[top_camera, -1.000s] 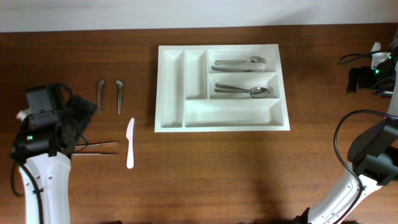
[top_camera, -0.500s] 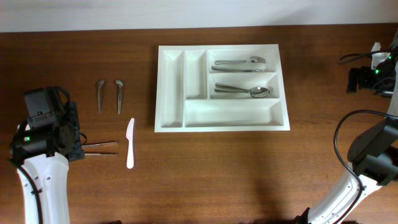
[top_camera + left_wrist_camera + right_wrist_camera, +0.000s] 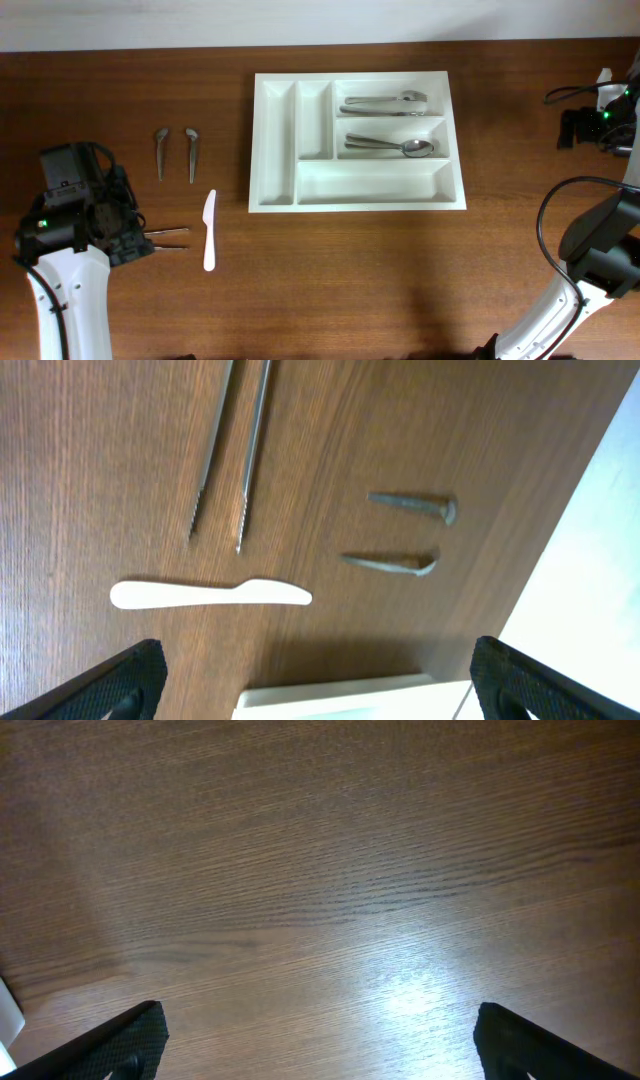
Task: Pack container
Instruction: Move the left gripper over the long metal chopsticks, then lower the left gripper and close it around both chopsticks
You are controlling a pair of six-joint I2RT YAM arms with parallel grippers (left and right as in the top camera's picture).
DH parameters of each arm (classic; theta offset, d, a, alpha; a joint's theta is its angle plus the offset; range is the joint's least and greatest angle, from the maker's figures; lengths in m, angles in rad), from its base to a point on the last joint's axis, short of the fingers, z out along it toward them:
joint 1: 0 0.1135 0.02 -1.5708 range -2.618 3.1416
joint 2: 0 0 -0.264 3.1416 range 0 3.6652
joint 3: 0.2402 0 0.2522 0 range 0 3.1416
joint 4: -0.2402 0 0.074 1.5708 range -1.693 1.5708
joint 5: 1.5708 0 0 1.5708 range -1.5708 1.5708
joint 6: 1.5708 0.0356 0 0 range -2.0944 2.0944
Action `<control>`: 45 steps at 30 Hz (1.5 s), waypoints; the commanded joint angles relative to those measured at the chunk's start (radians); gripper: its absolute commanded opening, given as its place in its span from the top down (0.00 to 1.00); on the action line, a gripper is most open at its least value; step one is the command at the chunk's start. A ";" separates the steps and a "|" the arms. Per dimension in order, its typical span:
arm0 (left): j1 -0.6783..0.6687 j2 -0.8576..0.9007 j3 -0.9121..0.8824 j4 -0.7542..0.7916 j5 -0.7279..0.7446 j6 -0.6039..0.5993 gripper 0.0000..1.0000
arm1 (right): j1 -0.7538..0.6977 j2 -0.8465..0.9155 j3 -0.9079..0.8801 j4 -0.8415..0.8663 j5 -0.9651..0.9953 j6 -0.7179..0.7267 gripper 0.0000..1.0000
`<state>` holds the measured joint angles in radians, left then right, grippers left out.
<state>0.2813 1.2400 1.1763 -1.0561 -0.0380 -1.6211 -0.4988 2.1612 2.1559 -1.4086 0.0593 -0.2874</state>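
The white cutlery tray [image 3: 258,140] stands at the table's middle back. Its top long compartment holds metal forks [image 3: 385,102] and the middle one a metal spoon [image 3: 392,146]; the other compartments look empty. Left of it lie a white plastic knife [image 3: 209,230], two thin metal utensils [image 3: 170,238] and two short metal pieces [image 3: 161,152]. My left gripper [image 3: 125,238] is open over the thin utensils' left ends. The left wrist view shows the knife [image 3: 210,594], the thin utensils [image 3: 230,450] and the tray's corner [image 3: 340,698] between my open fingers [image 3: 312,682]. My right gripper [image 3: 578,128] is open at the far right.
The right wrist view shows only bare wood between the open fingers [image 3: 320,1040]. The second short metal piece [image 3: 191,153] lies beside the first; both also show in the left wrist view [image 3: 412,506]. A pale floor strip runs along the table's back edge.
My left arm has moved toward the table's front and slightly right, now covering more of the thin utensils' left ends. The right arm and all objects have not moved.
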 commanded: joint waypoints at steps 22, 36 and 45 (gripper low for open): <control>0.098 0.561 0.673 -0.632 -0.042 0.015 0.00 | -0.006 0.005 -0.006 0.000 -0.006 0.011 0.01; 0.099 0.719 0.673 -0.632 -0.227 0.158 0.01 | -0.006 0.005 -0.006 0.000 -0.006 0.011 0.01; 0.095 0.727 0.672 -0.433 -0.129 0.542 0.01 | -0.006 0.005 -0.006 0.000 -0.006 0.011 0.01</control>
<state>0.3737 1.9583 1.8328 -1.5696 -0.2001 -1.3380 -0.4988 2.1612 2.1559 -1.4086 0.0593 -0.2871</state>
